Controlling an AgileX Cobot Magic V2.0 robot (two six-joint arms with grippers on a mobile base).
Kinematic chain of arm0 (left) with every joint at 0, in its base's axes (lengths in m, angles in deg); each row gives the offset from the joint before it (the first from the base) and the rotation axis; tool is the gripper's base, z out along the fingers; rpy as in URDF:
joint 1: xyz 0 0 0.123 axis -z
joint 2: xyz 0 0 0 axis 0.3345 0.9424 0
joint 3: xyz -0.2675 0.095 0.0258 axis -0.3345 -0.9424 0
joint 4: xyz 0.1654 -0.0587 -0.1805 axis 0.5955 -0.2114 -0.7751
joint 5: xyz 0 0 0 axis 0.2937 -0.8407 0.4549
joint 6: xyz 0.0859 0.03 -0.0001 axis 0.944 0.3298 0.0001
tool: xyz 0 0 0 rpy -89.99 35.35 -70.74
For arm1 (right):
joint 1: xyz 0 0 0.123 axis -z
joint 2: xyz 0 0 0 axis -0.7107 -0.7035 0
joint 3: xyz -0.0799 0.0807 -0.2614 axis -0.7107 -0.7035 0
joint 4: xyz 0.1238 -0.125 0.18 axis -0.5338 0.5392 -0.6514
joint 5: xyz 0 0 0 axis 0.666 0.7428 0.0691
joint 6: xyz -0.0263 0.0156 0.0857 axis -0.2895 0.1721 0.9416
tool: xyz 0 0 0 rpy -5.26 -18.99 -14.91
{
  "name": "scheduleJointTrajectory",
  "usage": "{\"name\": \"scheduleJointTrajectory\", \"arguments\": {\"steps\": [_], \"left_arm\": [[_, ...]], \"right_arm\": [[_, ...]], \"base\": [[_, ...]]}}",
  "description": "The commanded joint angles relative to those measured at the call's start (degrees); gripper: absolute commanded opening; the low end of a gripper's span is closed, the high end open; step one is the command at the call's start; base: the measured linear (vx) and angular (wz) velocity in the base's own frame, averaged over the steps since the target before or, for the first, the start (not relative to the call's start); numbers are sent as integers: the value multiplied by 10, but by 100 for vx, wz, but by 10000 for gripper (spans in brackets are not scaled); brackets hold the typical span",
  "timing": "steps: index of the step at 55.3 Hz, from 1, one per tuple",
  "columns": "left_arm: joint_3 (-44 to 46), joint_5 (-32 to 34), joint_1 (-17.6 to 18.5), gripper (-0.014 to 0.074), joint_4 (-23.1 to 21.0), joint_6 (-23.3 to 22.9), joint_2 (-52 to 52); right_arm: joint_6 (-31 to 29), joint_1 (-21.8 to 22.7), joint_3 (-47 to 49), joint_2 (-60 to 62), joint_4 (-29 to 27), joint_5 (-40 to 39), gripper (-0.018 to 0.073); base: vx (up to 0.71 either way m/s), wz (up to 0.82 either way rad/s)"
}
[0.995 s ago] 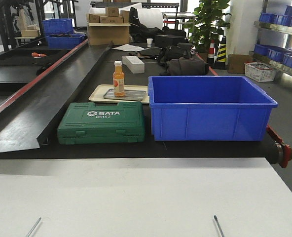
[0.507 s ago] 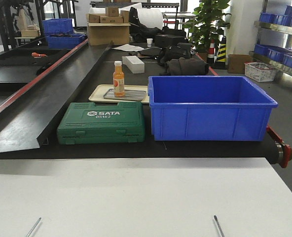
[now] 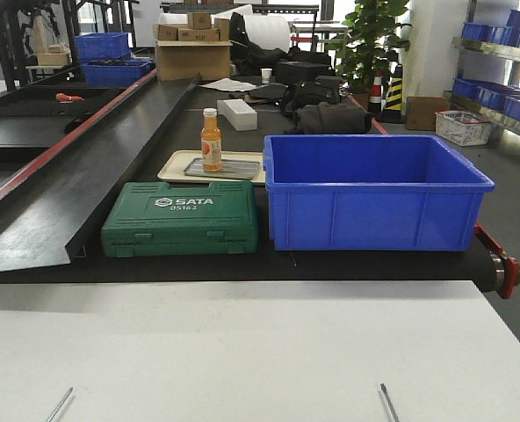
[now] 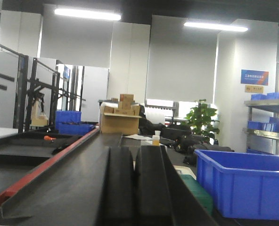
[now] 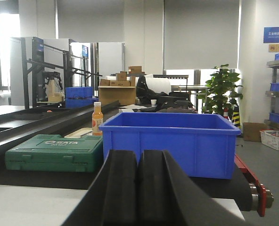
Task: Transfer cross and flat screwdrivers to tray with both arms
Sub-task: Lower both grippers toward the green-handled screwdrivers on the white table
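Note:
Only the thin silver shafts of the two screwdrivers show, lying on the white table at the bottom edge of the front view: one at the left (image 3: 60, 404), one at the right (image 3: 388, 402). Their handles are cut off by the frame. The tray is on the black bench. Neither arm appears in the front view. In the left wrist view my left gripper (image 4: 134, 151) is slightly open, its black fingers a little apart with nothing between them. My right gripper (image 5: 138, 153) is shut and holds nothing. Both point level toward the far benches.
Beyond the white table (image 3: 242, 352) runs a black bench with a green SATA tool case (image 3: 181, 218) and a deep blue bin (image 3: 374, 189). Behind them a beige tray (image 3: 176, 165) holds an orange bottle (image 3: 211, 141) and a flat grey plate (image 3: 229, 169).

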Motion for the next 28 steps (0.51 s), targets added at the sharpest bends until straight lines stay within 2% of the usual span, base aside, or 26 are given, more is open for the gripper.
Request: {"name": "scheduleJointTrajectory", "arguments": {"steps": [1, 6, 13, 20, 28], "left_arm": [[67, 10, 0, 212, -1, 21, 51], [101, 6, 0, 306, -1, 29, 105], [111, -9, 0, 381, -1, 29, 169], [111, -82, 0, 388, -1, 29, 214], [111, -176, 0, 390, -1, 29, 260]], "right_arm": [[-3, 1, 76, -60, 1, 8, 15], [-3, 1, 111, -116, 3, 55, 43], [-3, 1, 118, -200, 3, 105, 100], [-3, 1, 118, -269, 3, 110, 204], [-3, 1, 118, -340, 2, 92, 363]], "base": [[0, 0], [0, 0], [0, 0], [0, 0], [0, 0]]}}
